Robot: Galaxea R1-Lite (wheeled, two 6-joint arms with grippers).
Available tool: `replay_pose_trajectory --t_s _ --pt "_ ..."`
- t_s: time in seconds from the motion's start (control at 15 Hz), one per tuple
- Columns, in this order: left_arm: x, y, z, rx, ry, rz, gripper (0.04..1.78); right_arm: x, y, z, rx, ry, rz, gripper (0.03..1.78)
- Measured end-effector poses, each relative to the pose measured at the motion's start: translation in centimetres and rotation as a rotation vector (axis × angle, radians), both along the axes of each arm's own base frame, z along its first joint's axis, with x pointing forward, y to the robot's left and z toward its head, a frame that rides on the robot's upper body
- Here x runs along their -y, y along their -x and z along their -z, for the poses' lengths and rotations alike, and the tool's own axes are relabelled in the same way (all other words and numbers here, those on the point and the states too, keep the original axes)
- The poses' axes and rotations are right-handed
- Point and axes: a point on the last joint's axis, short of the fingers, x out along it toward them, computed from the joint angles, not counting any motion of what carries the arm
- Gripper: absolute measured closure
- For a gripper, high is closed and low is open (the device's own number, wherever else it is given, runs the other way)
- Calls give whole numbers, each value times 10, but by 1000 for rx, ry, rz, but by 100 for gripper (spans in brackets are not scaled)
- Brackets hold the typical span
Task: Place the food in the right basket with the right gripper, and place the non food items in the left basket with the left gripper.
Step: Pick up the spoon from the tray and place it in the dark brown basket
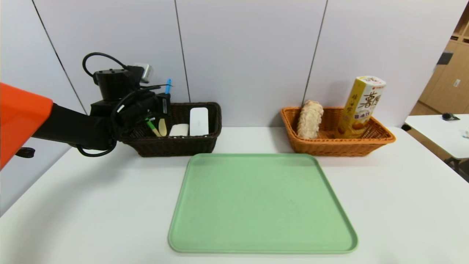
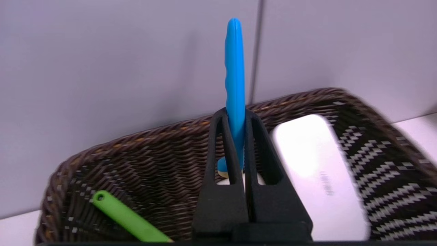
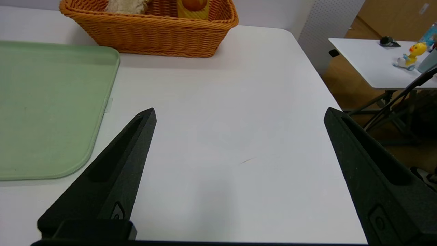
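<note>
My left gripper [image 1: 163, 103] [image 2: 235, 114] hovers over the left basket [image 1: 176, 146] [image 2: 136, 153], the dark brown one, shut on the blue handle of a yellow spoon [image 1: 168, 86] [image 2: 235, 68]. The handle points upward and the fingers hide most of the bowl. In this basket lie the green-handled spoon [image 1: 151, 126] [image 2: 126, 218], a small white bar [image 1: 178, 129] and a flat white box [image 1: 199, 121] [image 2: 317, 171]. The right basket [image 1: 329, 146] [image 3: 153, 34], orange-tan, holds the bread loaf [image 1: 309, 119] [image 3: 126, 5] and the yellow carton [image 1: 362, 106] [image 3: 193, 7]. My right gripper [image 3: 239, 114] is open over bare table, out of the head view.
A green tray [image 1: 256, 201] [image 3: 41, 102] lies on the white table in front of both baskets. A grey wall stands right behind the baskets. A second white table [image 1: 439, 132] [image 3: 375, 58] with small items stands off to the right, past the table's edge.
</note>
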Motion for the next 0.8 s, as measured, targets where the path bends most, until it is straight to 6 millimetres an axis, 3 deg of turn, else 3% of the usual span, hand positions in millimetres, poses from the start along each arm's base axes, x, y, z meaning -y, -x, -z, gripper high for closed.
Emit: replay_pose_trajectory --t_s 0.27,0.4,0.53,0.8 --pt "-6 -11 19 -39 -16 -16 175 0 1 2 -7 1 -4 12" --pt "-8 -12 24 -53 -18 -21 136 0 1 2 -6 0 -9 12" --pt "-7 -13 24 -42 -16 -22 109 0 1 2 -5 0 -9 12" --pt "-9 -14 15 34 -4 -24 70 0 1 1 -3 -1 -10 12"
